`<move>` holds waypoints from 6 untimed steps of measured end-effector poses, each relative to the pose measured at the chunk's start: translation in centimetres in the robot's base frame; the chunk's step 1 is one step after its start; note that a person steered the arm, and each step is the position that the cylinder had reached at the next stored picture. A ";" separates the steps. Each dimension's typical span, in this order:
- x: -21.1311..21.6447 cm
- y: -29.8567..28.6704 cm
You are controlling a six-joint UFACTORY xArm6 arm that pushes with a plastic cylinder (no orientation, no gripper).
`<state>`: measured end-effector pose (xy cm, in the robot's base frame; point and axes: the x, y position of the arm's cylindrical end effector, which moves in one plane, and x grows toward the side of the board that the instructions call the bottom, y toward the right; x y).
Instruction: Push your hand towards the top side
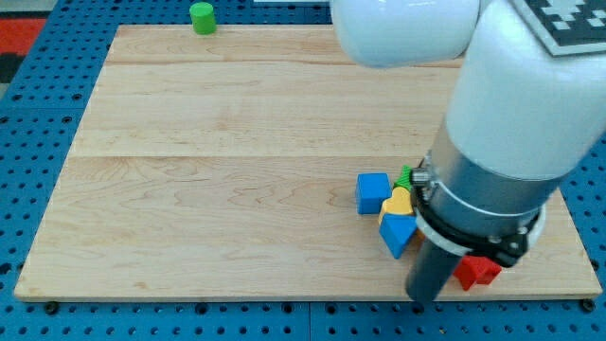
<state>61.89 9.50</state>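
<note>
My arm's white and grey body fills the view's right side. The dark rod (431,275) comes down at the bottom right, and its tip (423,297) sits near the board's bottom edge, just below and right of a cluster of blocks. The cluster holds a blue cube (372,192), a yellow block (399,202), a blue triangular block (398,234) and a sliver of a green block (405,175). A red block (476,272) lies just right of the rod. A green cylinder (202,17) stands at the board's top edge, far left of the arm.
The wooden board (237,170) lies on a blue pegboard table (38,142). The arm hides the board's right part and parts of the cluster.
</note>
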 end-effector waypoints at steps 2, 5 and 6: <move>-3.3 -12.5; -19.6 -15.1; -25.0 -10.8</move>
